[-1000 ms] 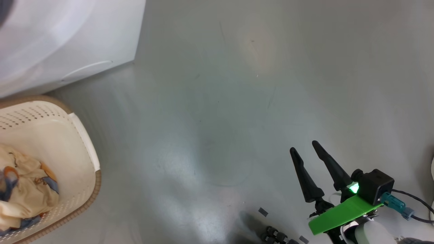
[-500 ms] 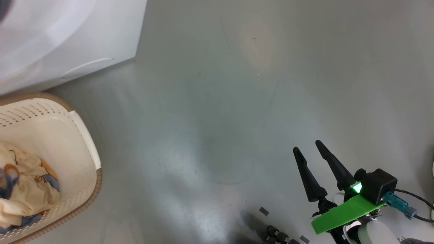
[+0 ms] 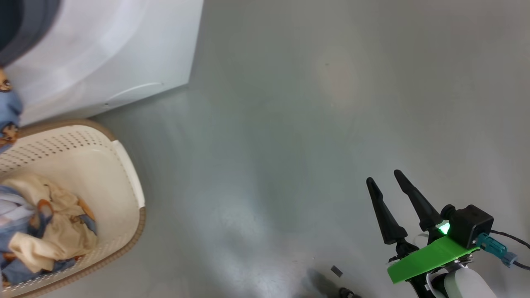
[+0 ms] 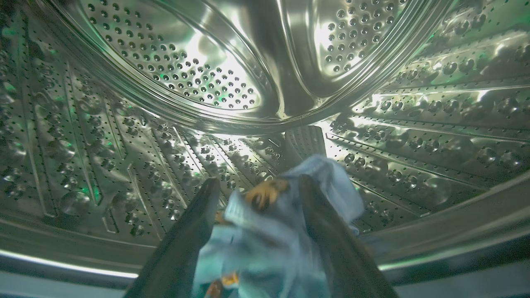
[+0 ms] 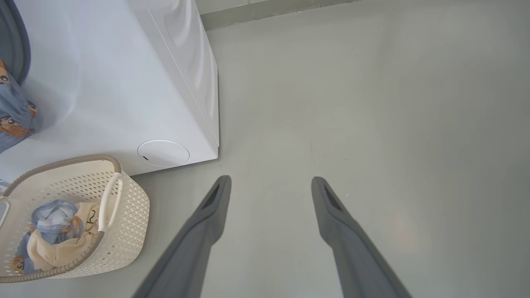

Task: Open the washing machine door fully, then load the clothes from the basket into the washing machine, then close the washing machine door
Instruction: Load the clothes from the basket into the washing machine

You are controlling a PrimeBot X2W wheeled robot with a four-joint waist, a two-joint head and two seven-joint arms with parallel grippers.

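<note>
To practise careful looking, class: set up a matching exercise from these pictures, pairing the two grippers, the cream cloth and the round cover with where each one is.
Things:
1. right gripper
2. left gripper
3. cream cloth
4. round cover

Places:
A. low on the washing machine, on its white front
B. open above bare floor
C. lying in the basket
D. inside the steel drum, blue cloth between its fingers

Pairs: 1-B, 2-D, 3-C, 4-A.
</note>
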